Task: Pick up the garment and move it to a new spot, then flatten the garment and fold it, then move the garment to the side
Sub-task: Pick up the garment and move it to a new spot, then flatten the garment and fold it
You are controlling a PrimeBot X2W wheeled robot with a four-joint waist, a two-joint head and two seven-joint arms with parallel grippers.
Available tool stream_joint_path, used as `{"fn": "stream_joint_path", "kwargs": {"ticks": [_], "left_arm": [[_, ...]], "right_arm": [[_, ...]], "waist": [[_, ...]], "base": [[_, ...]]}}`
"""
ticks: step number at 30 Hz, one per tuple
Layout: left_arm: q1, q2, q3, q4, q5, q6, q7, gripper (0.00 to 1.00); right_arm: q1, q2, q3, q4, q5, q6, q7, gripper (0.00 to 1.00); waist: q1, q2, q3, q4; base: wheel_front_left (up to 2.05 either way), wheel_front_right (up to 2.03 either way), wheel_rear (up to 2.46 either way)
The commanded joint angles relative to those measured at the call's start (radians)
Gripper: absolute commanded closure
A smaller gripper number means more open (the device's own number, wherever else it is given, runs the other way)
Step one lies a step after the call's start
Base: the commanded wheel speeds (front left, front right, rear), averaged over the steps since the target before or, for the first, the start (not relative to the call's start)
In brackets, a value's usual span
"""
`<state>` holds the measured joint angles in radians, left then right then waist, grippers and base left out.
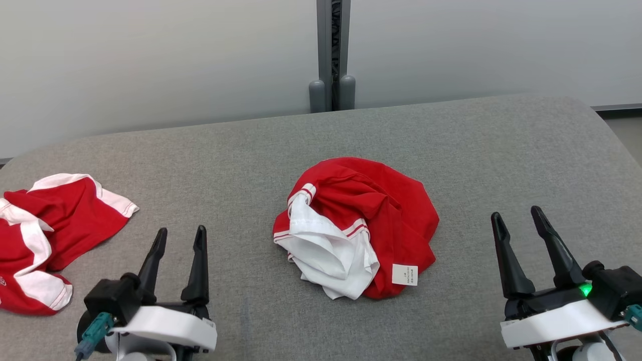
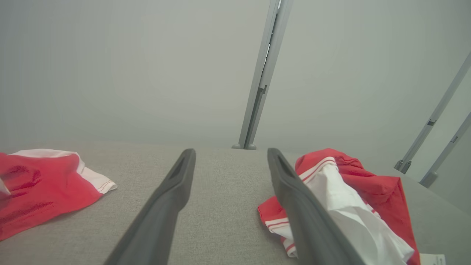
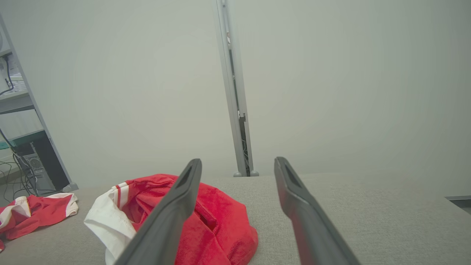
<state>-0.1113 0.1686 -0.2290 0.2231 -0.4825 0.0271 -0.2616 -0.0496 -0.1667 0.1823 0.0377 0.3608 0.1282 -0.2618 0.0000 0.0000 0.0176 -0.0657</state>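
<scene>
A crumpled red and white garment (image 1: 358, 225) lies bunched in the middle of the grey padded table (image 1: 451, 150), a white label at its near right edge. It also shows in the left wrist view (image 2: 353, 198) and the right wrist view (image 3: 217, 221). My left gripper (image 1: 181, 235) stands open at the lower left, apart from the garment, nothing between its fingers (image 2: 173, 184). My right gripper (image 1: 517, 216) stands open at the lower right, also empty and clear of the cloth, fingers (image 3: 290, 191) pointing toward the wall.
A second red and white garment (image 1: 45, 235) lies crumpled at the table's left edge. A grey post (image 1: 332, 55) rises behind the table against the pale wall. Shelving with cables (image 3: 22, 147) stands off to the left.
</scene>
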Motion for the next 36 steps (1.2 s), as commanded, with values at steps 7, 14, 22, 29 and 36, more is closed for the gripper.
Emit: {"fn": "stream_joint_path", "kwargs": {"ticks": [7, 14, 22, 29, 36], "left_arm": [[0.111, -0.077, 0.11, -0.06, 0.1, -0.055, -0.004, 0.0], [0.083, -0.108, 0.125, -0.044, 0.134, -0.107, -0.004, 0.0], [0.047, -0.116, 0.071, -0.007, 0.088, -0.141, -0.004, 0.0], [-0.007, -0.116, -0.034, 0.039, 0.014, -0.152, -0.004, 0.0], [-0.049, -0.116, -0.089, 0.063, -0.024, -0.156, -0.004, 0.0]], "right_arm": [[0.017, -0.014, -0.022, -0.005, -0.008, 0.005, -0.006, 0.0], [0.008, -0.009, -0.016, -0.002, -0.009, 0.005, -0.006, 0.0], [-0.004, -0.004, -0.013, 0.004, -0.005, 0.005, -0.006, 0.0], [-0.021, -0.001, -0.004, 0.011, -0.002, 0.005, -0.006, 0.0], [-0.043, -0.001, 0.011, 0.04, 0.012, 0.005, -0.005, 0.0]], "waist": [[0.0, 0.0, 0.001, -0.005], [0.0, 0.0, 0.013, -0.004], [0.0, 0.0, 0.037, -0.003], [0.0, 0.0, 0.05, -0.007], [0.0, 0.0, 0.077, -0.024]], "base": [[0.0, 0.0, 0.0], [0.0, 0.0, 0.0], [0.0, 0.0, 0.0], [0.0, 0.0, 0.0], [0.0, 0.0, 0.0]]}}
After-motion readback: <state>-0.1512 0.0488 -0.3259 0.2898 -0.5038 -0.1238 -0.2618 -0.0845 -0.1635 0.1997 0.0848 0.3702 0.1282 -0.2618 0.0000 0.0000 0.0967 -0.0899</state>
